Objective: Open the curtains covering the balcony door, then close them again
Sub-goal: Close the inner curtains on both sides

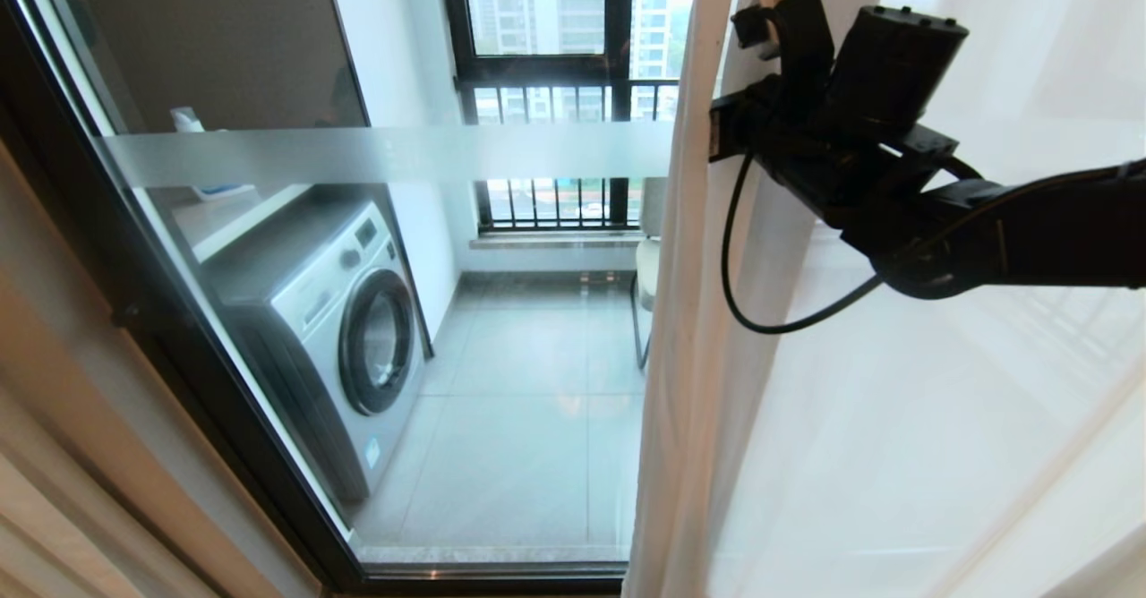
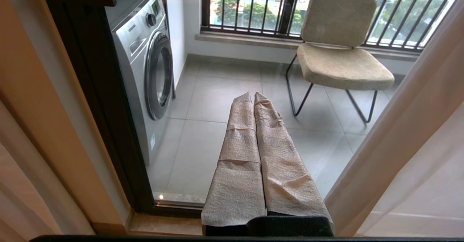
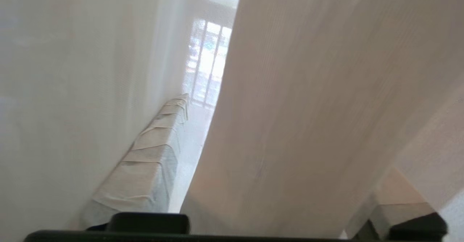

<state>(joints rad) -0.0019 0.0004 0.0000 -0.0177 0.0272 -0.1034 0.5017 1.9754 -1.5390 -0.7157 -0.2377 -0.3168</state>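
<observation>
Right tool (image 1: pixel 761 21) seemingly straddles pale sheer curtains (image 1: pixel 895 419).

1. Daylight enters through the far window (image 1: pixel 555 88); the scene is bright.
2. The sheers (image 1: pixel 940 401) glow white, almost washed out.
3. Right wrist view is soft and blurred.
4. Head view bends lines toward 9 o'clock.

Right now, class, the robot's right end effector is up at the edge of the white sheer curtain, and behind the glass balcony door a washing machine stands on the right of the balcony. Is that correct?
Not quite. The washing machine stands on the left of the balcony, as the head view shows. The rest holds: the right end effector is up at the white sheer curtain edge, before the glass balcony door.
</observation>
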